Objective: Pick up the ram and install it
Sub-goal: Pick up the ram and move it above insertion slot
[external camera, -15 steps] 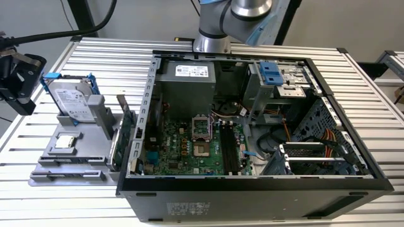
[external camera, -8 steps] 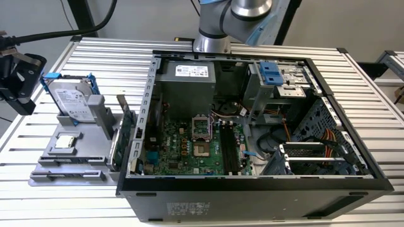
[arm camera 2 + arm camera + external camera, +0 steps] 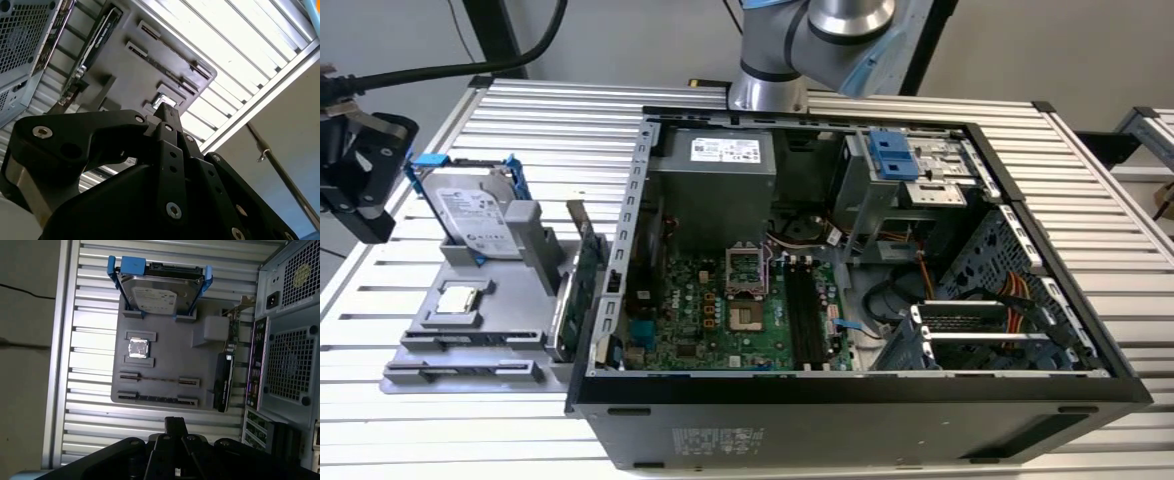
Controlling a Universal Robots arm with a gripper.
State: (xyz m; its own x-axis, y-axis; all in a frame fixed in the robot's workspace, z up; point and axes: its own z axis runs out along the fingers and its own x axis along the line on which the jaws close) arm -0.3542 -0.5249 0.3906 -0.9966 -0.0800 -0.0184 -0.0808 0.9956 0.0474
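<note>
In the exterior view the pincer [image 3: 371,232] looks pressed together and empty, 11 o'clock from the ram [image 3: 460,371]. Light, stiff, fragile stick; I'd pinch its top edge mid-length.

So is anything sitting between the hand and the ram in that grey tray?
Nothing visible does. The hand hovers beside the grey tray, where the ram stands edge-up in its slot, with open space between them.

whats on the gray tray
A hard drive in a blue bracket, a processor chip, an upright card and two long slots. Ram can be seen edge-up in one of them.
</note>
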